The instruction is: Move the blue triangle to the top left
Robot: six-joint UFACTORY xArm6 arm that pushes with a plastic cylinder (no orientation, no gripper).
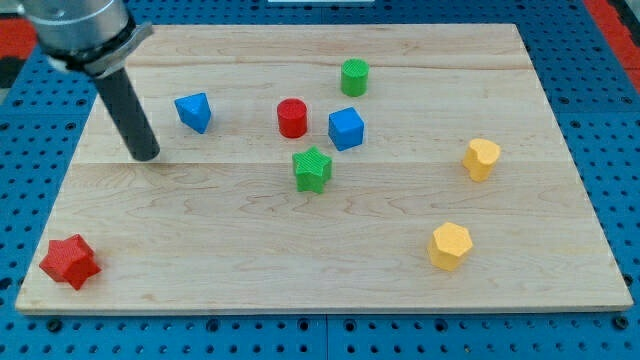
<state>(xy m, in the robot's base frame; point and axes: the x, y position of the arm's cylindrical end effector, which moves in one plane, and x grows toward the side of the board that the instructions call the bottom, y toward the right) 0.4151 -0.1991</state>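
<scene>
While our clawless rod's tip (146,156) is standing left of the blue plastic triangle block (194,112), we are judging it needs approaching from the right.

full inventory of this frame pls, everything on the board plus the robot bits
blue triangle: 1, blue, upper left area, just right of my tip
blue cube: 1, blue, upper centre
red cylinder: 1, red, left of the blue cube
green cylinder: 1, green, near the view's top, centre
green star: 1, green, centre, below the red cylinder
red star: 1, red, bottom left corner
yellow blocks: 2, yellow, right side, shape unclear
board: 1, light wood
my tip: 1, dark rod, left of the blue triangle, apart from it
</scene>
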